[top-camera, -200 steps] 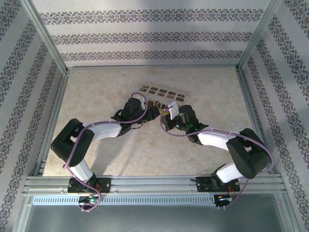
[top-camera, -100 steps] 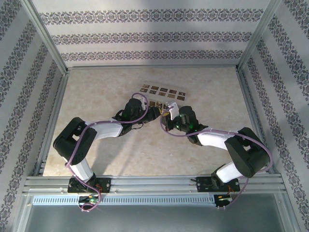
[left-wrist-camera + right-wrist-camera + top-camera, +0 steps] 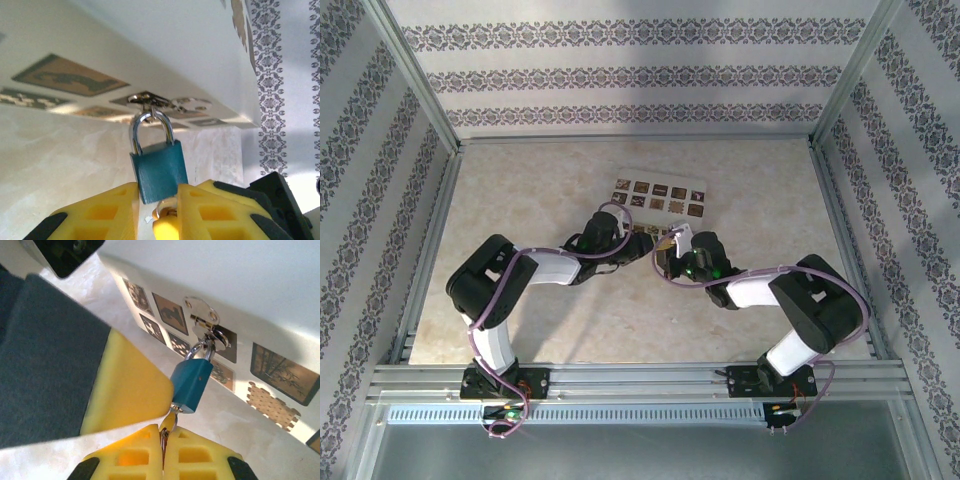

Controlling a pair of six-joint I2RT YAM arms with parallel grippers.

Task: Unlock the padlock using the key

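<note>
The padlock point(image 3: 159, 167) is a small blue body with a silvery loop, hanging from a metal hasp point(image 3: 150, 100) on the cream box point(image 3: 660, 195). My left gripper point(image 3: 157, 192) is shut on the padlock's lower body, with a yellow finger against each side. In the right wrist view, one left finger point(image 3: 130, 385) presses the padlock point(image 3: 192, 385) from the left. The key point(image 3: 169, 421) sits in the bottom of the padlock, and my right gripper point(image 3: 162, 432) is shut on it. The grippers meet at mid-table: left gripper point(image 3: 638, 240), right gripper point(image 3: 670, 245).
The cream box bears dark patterned squares point(image 3: 277, 371) and lies just beyond the grippers. Patterned walls point(image 3: 640, 75) and metal frame rails point(image 3: 430, 230) enclose the marbled table point(image 3: 520, 190). Both arms bend inward from their bases at the near edge.
Both arms have shifted; the left elbow swung rightward, and the joined grippers sit slightly nearer. The cream box shows more of its patterned face. Both grips persist.
</note>
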